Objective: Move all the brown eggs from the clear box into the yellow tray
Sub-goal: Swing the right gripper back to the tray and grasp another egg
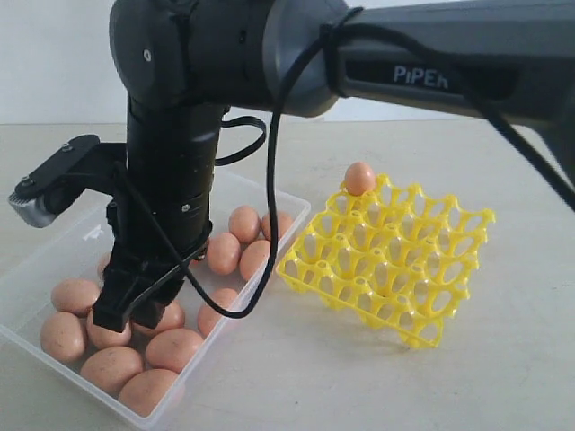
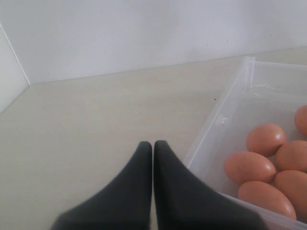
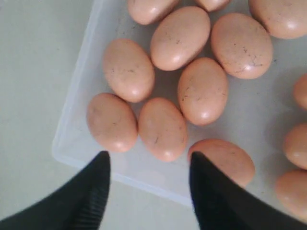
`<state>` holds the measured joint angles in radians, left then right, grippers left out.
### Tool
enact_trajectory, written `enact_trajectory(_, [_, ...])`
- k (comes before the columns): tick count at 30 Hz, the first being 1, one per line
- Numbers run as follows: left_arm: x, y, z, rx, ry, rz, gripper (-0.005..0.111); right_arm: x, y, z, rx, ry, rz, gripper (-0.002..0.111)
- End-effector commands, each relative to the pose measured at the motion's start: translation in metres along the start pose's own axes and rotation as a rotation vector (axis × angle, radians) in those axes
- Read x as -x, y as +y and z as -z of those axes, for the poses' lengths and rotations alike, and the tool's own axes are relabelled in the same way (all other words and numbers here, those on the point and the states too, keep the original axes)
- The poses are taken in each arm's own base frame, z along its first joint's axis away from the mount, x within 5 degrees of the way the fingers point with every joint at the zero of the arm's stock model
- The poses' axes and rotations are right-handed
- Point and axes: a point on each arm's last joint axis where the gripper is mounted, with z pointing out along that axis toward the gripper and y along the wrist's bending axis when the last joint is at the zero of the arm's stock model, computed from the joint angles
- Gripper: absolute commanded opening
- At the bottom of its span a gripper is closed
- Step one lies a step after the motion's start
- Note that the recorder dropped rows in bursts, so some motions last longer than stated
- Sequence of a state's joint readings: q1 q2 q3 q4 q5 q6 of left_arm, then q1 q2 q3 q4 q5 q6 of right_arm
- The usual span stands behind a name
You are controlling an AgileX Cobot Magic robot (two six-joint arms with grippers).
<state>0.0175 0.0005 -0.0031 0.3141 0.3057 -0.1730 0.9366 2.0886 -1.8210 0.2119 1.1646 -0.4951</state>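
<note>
Lying sideways, long axes every way, brown eggs (image 1: 171,348) fill the clear box (image 1: 67,260) at eight o'clock; one egg (image 1: 360,178) stands on end in the yellow tray (image 1: 404,260), eleven-o'clock corner. Over the box the right gripper (image 3: 148,163) gapes empty; the left gripper (image 2: 153,146) is pinched closed, empty.

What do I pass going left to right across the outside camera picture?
The clear box holding brown eggs → yellow tray. The right gripper hangs over the box, so I skip it.
</note>
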Motion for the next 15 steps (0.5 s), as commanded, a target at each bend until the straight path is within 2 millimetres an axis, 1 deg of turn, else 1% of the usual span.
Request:
enact_trajectory(1, [0.0, -0.001, 0.0, -0.007, -0.011, 0.008, 0.001, 0.007, -0.016, -0.015, -0.095, -0.064, 0.016, 0.071])
enact_trajectory(4, [0.0, -0.001, 0.0, -0.007, -0.011, 0.008, 0.001, 0.01, -0.024, -0.027, -0.14, -0.093, -0.012, 0.07])
enact_trajectory(6, [0.0, -0.001, 0.0, -0.007, -0.011, 0.008, 0.001, 0.009, -0.026, -0.032, -0.153, -0.081, -0.024, 0.07])
enact_trajectory(12, [0.0, -0.001, 0.0, -0.007, -0.011, 0.008, 0.001, 0.009, -0.027, -0.043, -0.135, -0.074, -0.076, 0.07])
enact_trajectory(15, [0.0, -0.001, 0.0, -0.007, -0.011, 0.008, 0.001, 0.009, -0.029, -0.052, -0.134, -0.074, -0.077, 0.07])
